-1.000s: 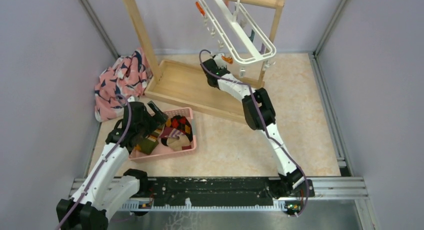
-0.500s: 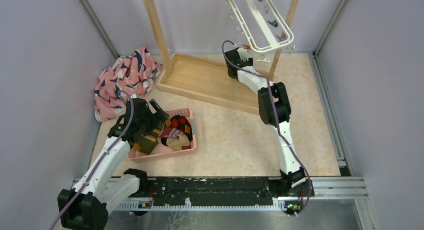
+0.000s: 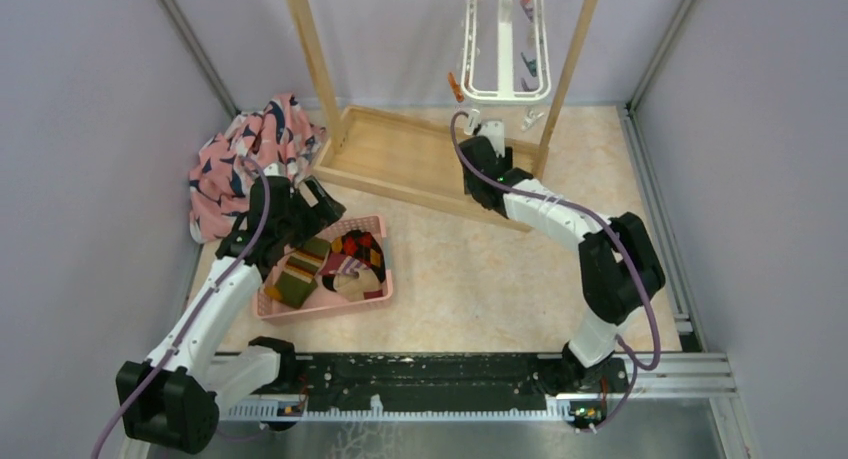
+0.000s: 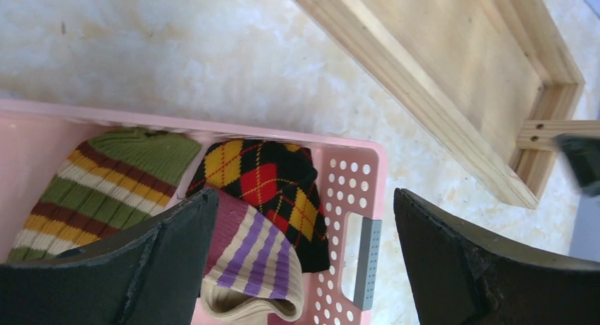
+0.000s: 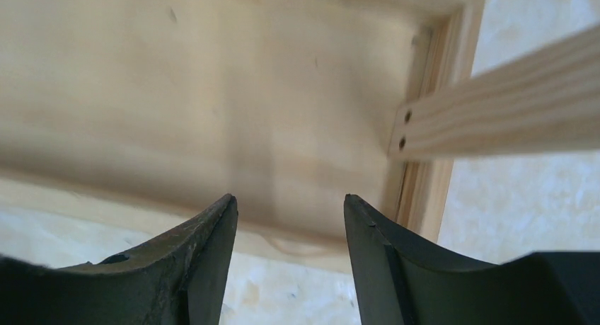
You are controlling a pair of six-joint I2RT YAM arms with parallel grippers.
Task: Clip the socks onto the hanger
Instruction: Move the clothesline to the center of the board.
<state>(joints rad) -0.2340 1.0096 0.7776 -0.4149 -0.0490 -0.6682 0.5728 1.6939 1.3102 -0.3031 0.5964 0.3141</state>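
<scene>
Three socks lie in a pink basket [image 3: 330, 309]: a black-red-yellow argyle sock [image 4: 265, 180], an olive-green striped sock [image 4: 113, 173] and a beige sock with purple stripes [image 4: 251, 261]. My left gripper [image 4: 306, 197] hangs open above the basket's far edge, holding nothing. The white hanger [image 3: 500, 49] hangs by its hook from the wooden rack's top bar, with small clips [image 3: 455, 84] dangling below. My right gripper [image 5: 289, 199] stands open and empty just below the hanger, over the rack's base tray [image 5: 212, 91].
The wooden rack has two posts [image 3: 310, 59] [image 3: 565, 79] and a flat base tray [image 3: 400, 159] at the back. A pink patterned cloth [image 3: 245, 159] is heaped at the left wall. Grey walls close in both sides.
My right gripper has opened and drawn back from the hanger, which swung from tilted to hanging straight. The rack shifted right. My left gripper moved slightly toward the basket's far edge.
</scene>
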